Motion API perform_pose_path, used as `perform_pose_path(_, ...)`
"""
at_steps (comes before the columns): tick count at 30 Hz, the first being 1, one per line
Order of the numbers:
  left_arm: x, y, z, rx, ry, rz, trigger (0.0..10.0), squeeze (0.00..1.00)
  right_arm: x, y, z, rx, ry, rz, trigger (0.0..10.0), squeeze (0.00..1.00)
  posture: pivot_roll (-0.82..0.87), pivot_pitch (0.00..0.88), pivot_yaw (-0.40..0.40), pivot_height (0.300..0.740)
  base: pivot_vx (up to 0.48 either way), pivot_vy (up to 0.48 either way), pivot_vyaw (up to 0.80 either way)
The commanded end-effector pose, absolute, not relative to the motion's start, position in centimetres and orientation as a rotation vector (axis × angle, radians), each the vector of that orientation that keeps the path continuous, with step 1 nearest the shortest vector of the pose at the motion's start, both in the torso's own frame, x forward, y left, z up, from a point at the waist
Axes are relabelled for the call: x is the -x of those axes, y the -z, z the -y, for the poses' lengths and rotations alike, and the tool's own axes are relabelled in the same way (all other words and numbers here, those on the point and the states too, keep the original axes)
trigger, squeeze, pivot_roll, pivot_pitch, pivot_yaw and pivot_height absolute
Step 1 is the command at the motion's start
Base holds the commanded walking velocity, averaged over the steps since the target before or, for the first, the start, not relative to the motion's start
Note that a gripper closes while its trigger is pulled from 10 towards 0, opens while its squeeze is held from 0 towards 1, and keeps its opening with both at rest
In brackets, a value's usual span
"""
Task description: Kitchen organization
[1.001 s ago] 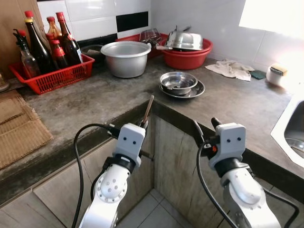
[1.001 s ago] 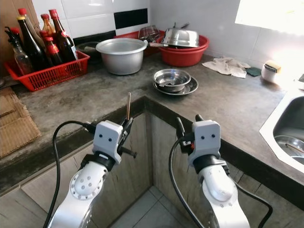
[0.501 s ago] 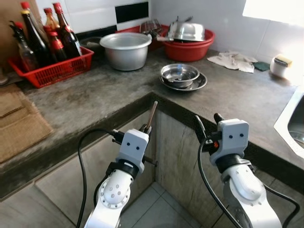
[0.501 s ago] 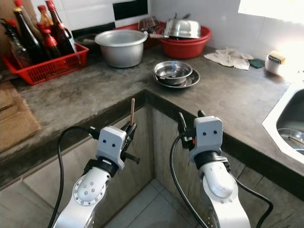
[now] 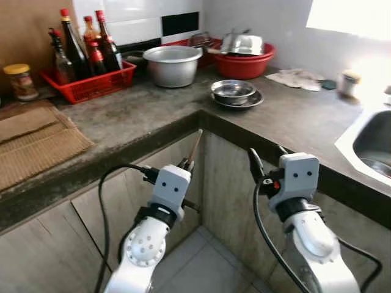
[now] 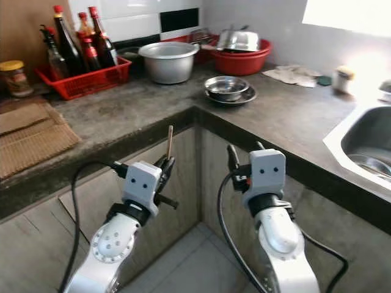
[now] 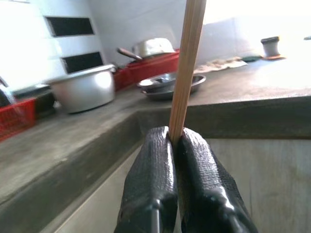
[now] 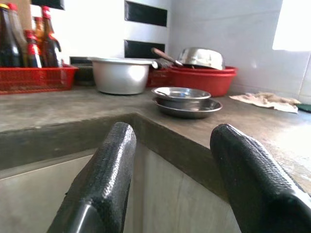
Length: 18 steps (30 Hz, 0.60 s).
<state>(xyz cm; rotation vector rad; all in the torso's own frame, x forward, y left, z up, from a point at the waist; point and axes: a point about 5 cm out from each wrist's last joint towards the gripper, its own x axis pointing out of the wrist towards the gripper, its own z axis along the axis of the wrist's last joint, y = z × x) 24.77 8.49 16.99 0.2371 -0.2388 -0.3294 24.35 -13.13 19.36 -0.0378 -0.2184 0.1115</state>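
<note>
Right now your left gripper (image 7: 176,141) is clamped tight on a thin wooden stick (image 7: 187,68), pinching it near its lower end so most of its length stands up above the fingers, close to upright with a slight lean; that low pinch leaves plenty of stick free above the fingers. Your right gripper (image 8: 172,145) is held out level beside it with its two fingers spread wide and nothing between them, so you have a free hand ready. Both grippers sit a little above and short of the counter edge (image 5: 201,119), in front of the cabinet corner. Ahead of them and a little lower, you have the steel bowl on its plate (image 5: 233,93) nearest past the corner, the big metal pot (image 5: 173,64) beyond it, a red basin of cookware (image 5: 244,61) further toward the wall, and a red basket of bottles (image 5: 91,82) off to the left gripper's outer side. Where the stick belongs I cannot tell from this; you already have it higher than the edge
</note>
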Motion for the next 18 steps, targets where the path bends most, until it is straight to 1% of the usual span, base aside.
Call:
perform_pose_path(1,-24.55,-16.99,-8.24,-0.238,0.334,0.237,10.0,0.0,-24.35,-19.44,13.23,0.044,-0.109,0.218,10.0,0.0,0.03,0.036,-0.008,0.74,-0.285,0.0,0.0)
perform_pose_path(8,-24.52,-16.7,-8.06,-0.228,0.339,0.22,10.0,0.0,-24.35,-19.18,13.18,0.04,-0.107,0.207,10.0,0.0,0.03,0.042,-0.011,0.74,-0.272,0.0,0.0)
perform_pose_path(18,-24.87,-16.59,-7.94,-0.201,0.339,0.192,10.0,0.0,-24.28,-19.03,13.55,0.048,-0.093,0.196,10.0,0.0,0.02,0.045,-0.006,0.74,0.0,0.0,0.0)
